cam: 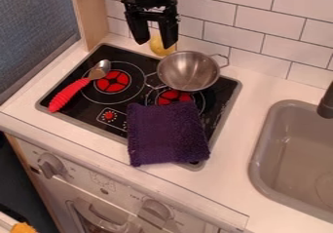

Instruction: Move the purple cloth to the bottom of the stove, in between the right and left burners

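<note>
The purple cloth (167, 133) lies at the right front of the stove (64, 111), partly over the right burner (175, 97) and past the front edge, onto the desk (253, 111). Its pile looks thick and soft, so the jaws may pinch only the upper layer; then the cloth could open or slip out during the lift. If it is dragged low, friction may bunch it, and a side corner may stay on the burner. The metal pot (189, 71), round and smooth with thin wire handles, is just behind; a careless approach could push it. Farther to the left rests the spoon (70, 92), with shiny bowl and ribbed red handle, which may roll if it is bumped. The black gripper (154, 43) hangs above the back edge, its jaws apart and holding nothing.
</note>
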`<state>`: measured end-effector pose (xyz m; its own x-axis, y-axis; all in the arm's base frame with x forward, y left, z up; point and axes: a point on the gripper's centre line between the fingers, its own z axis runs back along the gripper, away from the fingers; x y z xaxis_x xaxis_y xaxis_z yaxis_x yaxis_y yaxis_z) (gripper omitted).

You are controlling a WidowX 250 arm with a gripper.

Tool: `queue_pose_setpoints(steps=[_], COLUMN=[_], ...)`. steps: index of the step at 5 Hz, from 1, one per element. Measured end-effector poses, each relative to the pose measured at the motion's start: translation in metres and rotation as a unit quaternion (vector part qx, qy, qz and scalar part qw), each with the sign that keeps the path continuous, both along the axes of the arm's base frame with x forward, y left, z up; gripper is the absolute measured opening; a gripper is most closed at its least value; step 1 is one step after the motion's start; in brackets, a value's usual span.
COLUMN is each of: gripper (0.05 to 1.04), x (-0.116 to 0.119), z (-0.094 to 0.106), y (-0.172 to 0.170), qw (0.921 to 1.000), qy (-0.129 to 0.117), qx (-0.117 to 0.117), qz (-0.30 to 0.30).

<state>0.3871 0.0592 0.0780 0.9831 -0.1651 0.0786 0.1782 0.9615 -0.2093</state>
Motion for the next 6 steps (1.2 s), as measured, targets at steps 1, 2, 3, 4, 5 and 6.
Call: queue_pose_setpoints(steps=[1,2,3,4,5,6], gripper=[1.000,1.000,1.000,1.000,1.000,1.000], x=[-0.002,-0.014,-0.019,-0.028,-0.048,-0.073], z=[-0.013,-0.019,-0.003,0.008,0.016,0.014], y=[-0.001,-0.004,-0.007,-0.018,-0.035,-0.055], qw=[0.9999,0.9986,0.9987,0.9991,0.9997,0.9999], qy=[0.016,0.049,0.040,0.029,0.016,0.012], qx=[-0.004,-0.012,-0.013,-0.013,-0.009,-0.004], qz=[0.003,0.017,0.029,0.027,0.018,0.001])
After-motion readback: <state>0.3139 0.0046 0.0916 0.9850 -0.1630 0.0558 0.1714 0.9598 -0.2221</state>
